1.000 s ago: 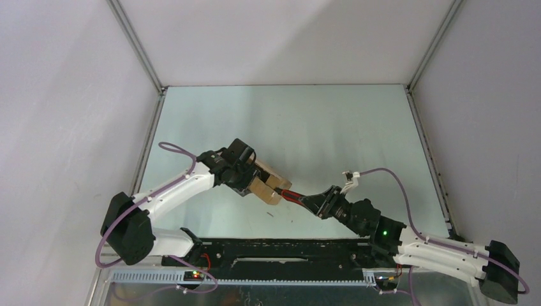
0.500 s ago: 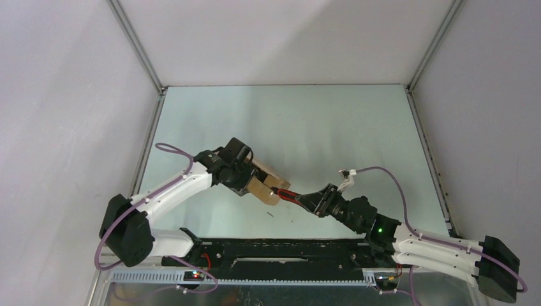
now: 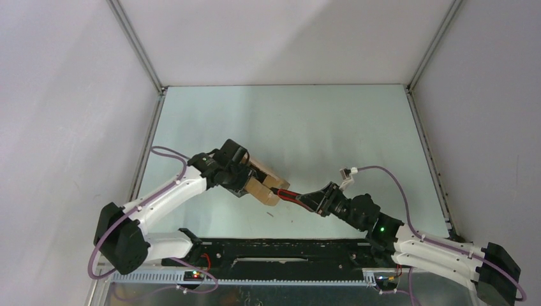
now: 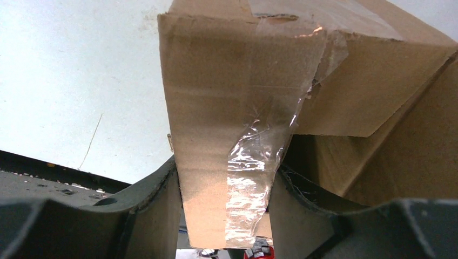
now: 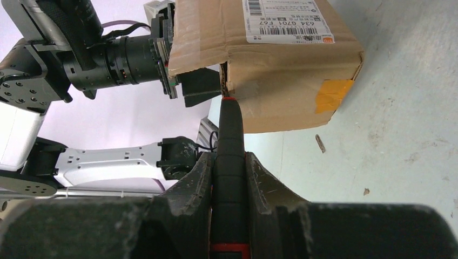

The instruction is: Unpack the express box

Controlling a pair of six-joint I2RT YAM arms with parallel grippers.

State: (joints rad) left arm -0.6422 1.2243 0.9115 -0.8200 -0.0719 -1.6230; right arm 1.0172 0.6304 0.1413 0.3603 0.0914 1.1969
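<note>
The express box (image 3: pixel 266 187), a small brown carton with a white label (image 5: pixel 286 21), sits left of centre on the table. My left gripper (image 3: pixel 250 182) is shut on it. In the left wrist view its fingers (image 4: pixel 156 199) clamp a cardboard panel (image 4: pixel 216 118) that carries a strip of clear tape. My right gripper (image 3: pixel 317 201) is shut on the red-and-black utility knife (image 3: pixel 292 196). The knife (image 5: pixel 231 140) points at the box (image 5: pixel 291 75), and its tip meets the gap under a lifted flap at the box's corner. What is inside the box is hidden.
The pale table (image 3: pixel 306 127) is fenced by white walls with metal frame posts (image 3: pixel 137 44) at the back corners. A black rail (image 3: pixel 287 248) runs along the near edge. Small scraps (image 5: pixel 320 143) lie on the table by the box, which bears an orange tape patch (image 5: pixel 330 93).
The right arm has reached a little further left toward the box with the knife. The left arm's elbow has swung left and lower. Box and grips look unchanged.
</note>
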